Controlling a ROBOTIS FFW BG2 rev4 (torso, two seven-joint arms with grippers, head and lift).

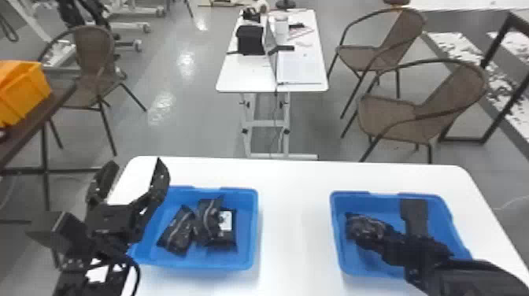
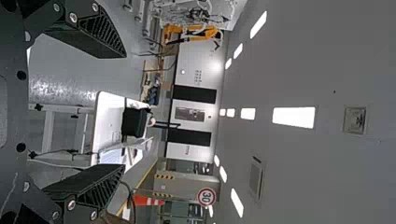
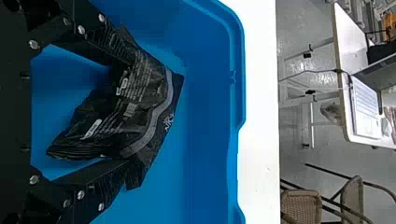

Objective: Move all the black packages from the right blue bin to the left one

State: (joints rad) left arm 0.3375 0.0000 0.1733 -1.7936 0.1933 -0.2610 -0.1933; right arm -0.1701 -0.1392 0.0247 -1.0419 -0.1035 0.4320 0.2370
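- Because a black package [image 3: 140, 98] lies within the right tool [image 3: 130, 112], low in the right blue bin [image 1: 335, 236], the reach looks meant for a pick-up; cannot tell whether the tool pinches it or merely surrounds it.
- Package sits towards the left side of that bin, creased and skewed. Soft wrapping probably needs a firm grip across its body, lest a corner slip.
- Left tool [image 1: 135, 163]: spread, nothing in it, raised by the left side of the left blue bin [image 1: 255, 236]. Likely parked there to leave the right arm room for the drop.
- Both bins rest upright on the white surface [image 1: 295, 220], well apart, so each load presumably has to clear two walls.
- Left bin contents: three black packages. Left one [image 1: 179, 232] lies slanted; middle one [image 1: 208, 220] is beside it and meets the right one [image 1: 227, 232], which has a white label. Loose, tumbled lie suggests dropping rather than stacking.
- Estimate: task well advanced; lift and leftward carry come next.
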